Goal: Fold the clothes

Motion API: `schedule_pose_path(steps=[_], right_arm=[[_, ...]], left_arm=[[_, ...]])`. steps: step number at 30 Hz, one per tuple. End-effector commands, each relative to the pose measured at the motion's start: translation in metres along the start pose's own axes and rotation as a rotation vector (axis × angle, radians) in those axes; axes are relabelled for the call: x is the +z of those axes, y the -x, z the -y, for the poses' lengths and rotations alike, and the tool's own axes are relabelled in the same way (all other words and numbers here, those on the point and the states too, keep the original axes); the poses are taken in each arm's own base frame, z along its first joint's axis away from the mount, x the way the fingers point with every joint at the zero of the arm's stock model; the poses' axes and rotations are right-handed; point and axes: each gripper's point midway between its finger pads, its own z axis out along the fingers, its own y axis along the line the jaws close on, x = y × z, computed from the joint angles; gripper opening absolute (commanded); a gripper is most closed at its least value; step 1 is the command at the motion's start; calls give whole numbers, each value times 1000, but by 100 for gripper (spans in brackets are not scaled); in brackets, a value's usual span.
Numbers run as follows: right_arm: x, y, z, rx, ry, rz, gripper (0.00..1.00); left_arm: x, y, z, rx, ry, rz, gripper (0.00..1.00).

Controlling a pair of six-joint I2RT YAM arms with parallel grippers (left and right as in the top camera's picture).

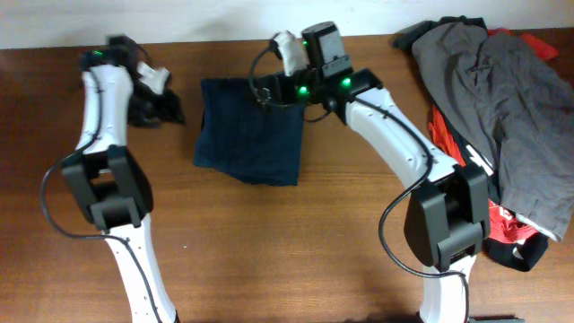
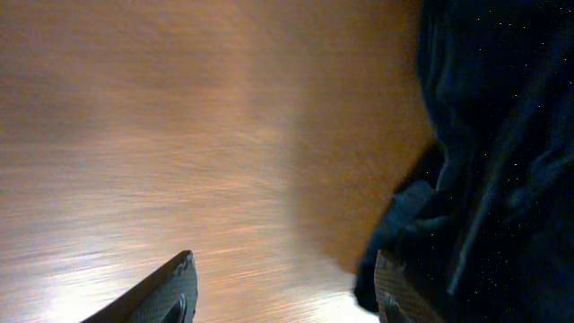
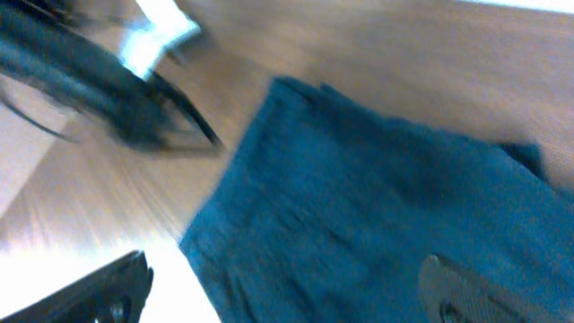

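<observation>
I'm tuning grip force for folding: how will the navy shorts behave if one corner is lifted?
Likely floppy: the shorts lie flat in soft layers with uneven edges, so a lifted corner would probably drape. The denim-like weave on the bare wood table suggests a push would bunch them rather than slide them whole.

A brown wooden table (image 1: pixel 269 251) with fine grain spread under everything. Beyond the right gripper (image 1: pixel 269 90), a pale strip (image 1: pixel 197 16) ran along its far edge. Beneath the left gripper (image 2: pixel 285 287), white glare washed the wood; a warmer sheen lay farther ahead.
</observation>
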Motion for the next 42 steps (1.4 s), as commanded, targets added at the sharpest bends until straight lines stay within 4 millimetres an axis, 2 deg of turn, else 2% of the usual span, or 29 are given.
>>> schedule_pose_path(steps=[1, 4, 6, 10, 12, 17, 21, 28, 32, 36, 37, 39, 40, 42], right_arm=[[-29, -1, 18, 42, -75, -33, 99], [-36, -28, 40, 127, -125, -125, 99], [-41, -41, 52, 171, -147, -163, 99], [-54, -42, 71, 215, -170, -162, 99], [-65, -43, 87, 253, -186, -157, 99], [-85, -51, 110, 280, -192, -170, 99], [-96, -54, 123, 291, -208, -172, 99], [-98, -54, 126, 270, -208, -172, 99], [-98, -54, 126, 269, -209, -171, 99], [-98, -54, 126, 269, -209, -171, 99], [-98, -54, 126, 269, -209, -171, 99], [-98, -54, 126, 269, -209, -171, 99], [-98, -54, 126, 269, -209, -171, 99], [-98, -54, 126, 270, -209, -171, 99]], left_arm=[[-37, 17, -4, 15, 38, 86, 64], [-39, 19, 8, 35, 32, 89, 64], [-33, 17, 26, 67, 24, 69, 63], [-23, 12, 73, 284, -10, 32, 60], [-16, 7, 96, 426, -19, 11, 61], [-5, 4, 107, 452, -63, 0, 65], [17, -2, 113, 453, -142, -22, 71], [53, -9, 107, 453, -152, -41, 75], [72, -12, 112, 456, -197, -33, 78], [85, -17, 110, 452, -203, -38, 78], [87, -18, 111, 453, -211, -39, 77], [89, -20, 120, 455, -251, -36, 65], [91, -21, 127, 459, -276, -32, 49], [97, -21, 134, 441, -289, -25, 26]])
